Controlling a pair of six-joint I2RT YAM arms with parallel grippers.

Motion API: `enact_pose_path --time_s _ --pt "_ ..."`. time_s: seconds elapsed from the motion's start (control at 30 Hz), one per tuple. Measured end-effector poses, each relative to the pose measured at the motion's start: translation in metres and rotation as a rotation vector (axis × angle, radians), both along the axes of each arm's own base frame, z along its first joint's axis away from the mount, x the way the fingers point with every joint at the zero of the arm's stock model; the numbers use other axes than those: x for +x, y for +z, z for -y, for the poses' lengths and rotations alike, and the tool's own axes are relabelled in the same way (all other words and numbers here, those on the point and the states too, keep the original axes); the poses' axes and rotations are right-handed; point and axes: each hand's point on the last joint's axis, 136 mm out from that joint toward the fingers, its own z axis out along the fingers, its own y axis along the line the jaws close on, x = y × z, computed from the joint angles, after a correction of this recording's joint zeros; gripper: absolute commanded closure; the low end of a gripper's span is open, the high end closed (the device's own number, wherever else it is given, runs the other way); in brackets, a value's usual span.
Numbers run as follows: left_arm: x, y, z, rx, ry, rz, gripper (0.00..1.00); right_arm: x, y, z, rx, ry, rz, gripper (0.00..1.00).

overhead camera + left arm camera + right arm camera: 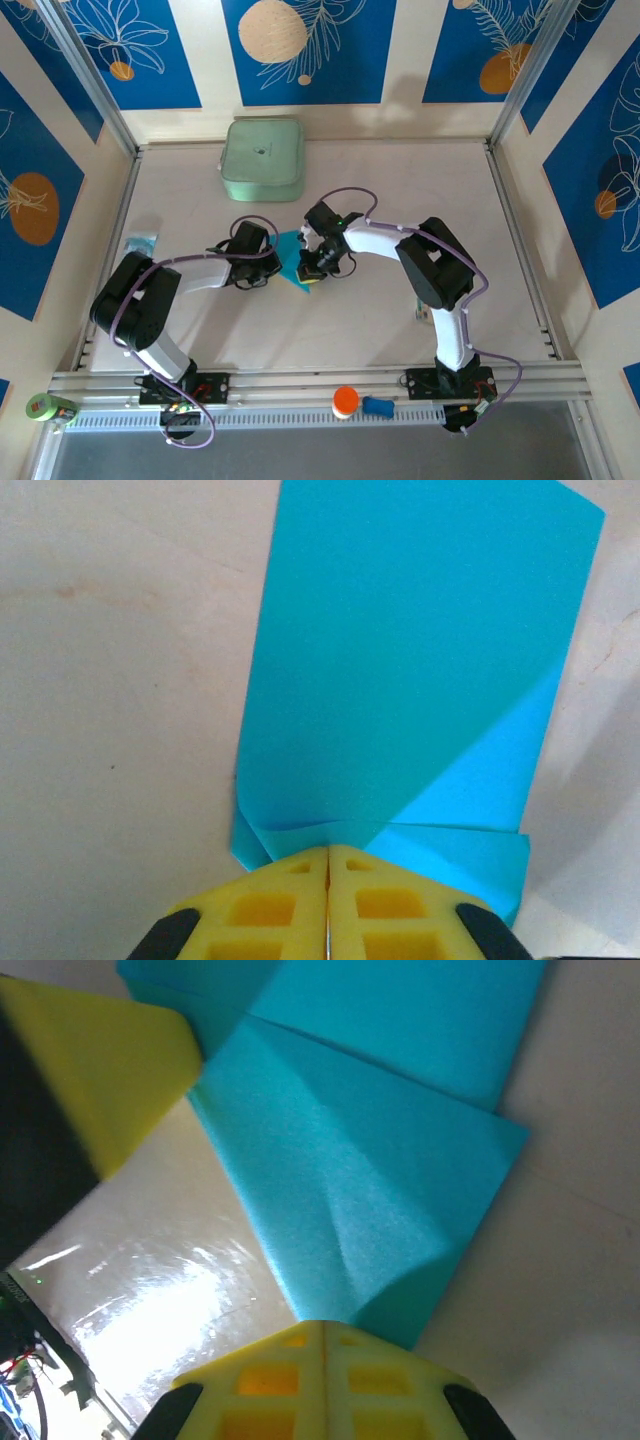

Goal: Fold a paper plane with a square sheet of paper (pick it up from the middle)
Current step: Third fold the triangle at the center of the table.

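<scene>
**Both tools clamp the folded sheet at mid-counter**

The counter (pixel 400 180) lies mostly bare toward its right and near edges. A pale green box (pixel 262 160) sits by the far edge and a small packet (pixel 141 243) near the left. At the middle lies the sheet of paper (pixel 292 258), cyan and creased with diagonal folds. The left tool (pixel 328 852) and right tool (pixel 322 1325) are each closed tight on an opposite edge of it.

- Top external looks steeply down from high behind the near edge, taking in the whole table (pixel 350 335).
- Both wrist views look from very close at the blue paper (pixel 400 660), shared by all three.
</scene>
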Motion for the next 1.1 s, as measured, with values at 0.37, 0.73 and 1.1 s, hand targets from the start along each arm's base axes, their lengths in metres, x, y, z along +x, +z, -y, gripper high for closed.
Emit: enact_pose_path --time_s 0.37,0.73,1.1 --pt "0.002 0.0 0.0 -0.008 -0.006 0.009 0.92 0.019 0.012 -0.025 0.03 0.018 0.059 0.99" --pt "0.003 0.006 0.003 -0.03 -0.036 0.03 0.86 0.015 -0.013 -0.021 -0.034 0.031 0.018 1.0" --pt "0.006 0.011 0.012 -0.058 -0.09 0.058 0.85 0.015 -0.014 -0.021 -0.045 0.034 0.021 1.0"
